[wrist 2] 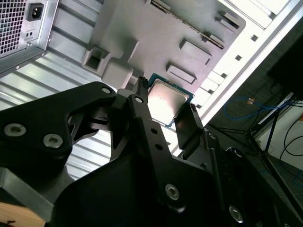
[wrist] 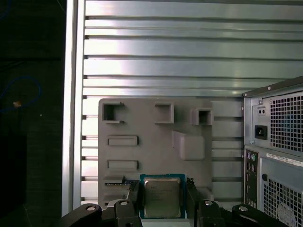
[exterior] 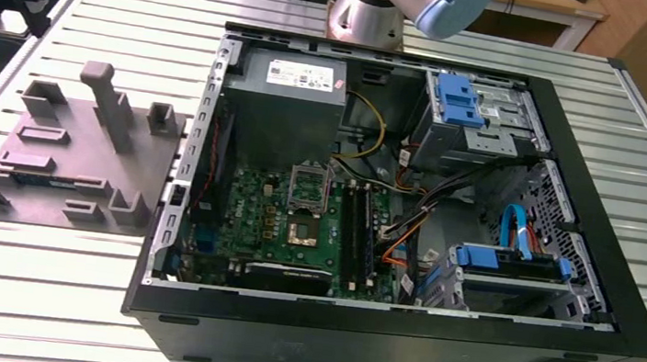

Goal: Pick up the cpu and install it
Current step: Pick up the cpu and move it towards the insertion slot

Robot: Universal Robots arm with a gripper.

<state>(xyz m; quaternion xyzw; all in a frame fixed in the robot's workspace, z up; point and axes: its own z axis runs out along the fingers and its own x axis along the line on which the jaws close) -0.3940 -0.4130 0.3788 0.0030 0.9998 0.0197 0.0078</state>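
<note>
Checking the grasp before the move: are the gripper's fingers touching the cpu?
Touching. In the first wrist view, the fingers meet both side edges of the cpu with no gap.

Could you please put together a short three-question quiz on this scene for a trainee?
1. True or false: the gripper is shut on the cpu.
2. In the first wrist view, what lies behind the cpu? A) a grey tray with moulded pockets; B) a keyboard; C) a wooden crate.
3. Fill in the blank: in the exterior view, the grey tray lies on the slatted table, to the exterior view's ____ of the open computer case.

Key: 1 true; 2 A; 3 left.
</note>
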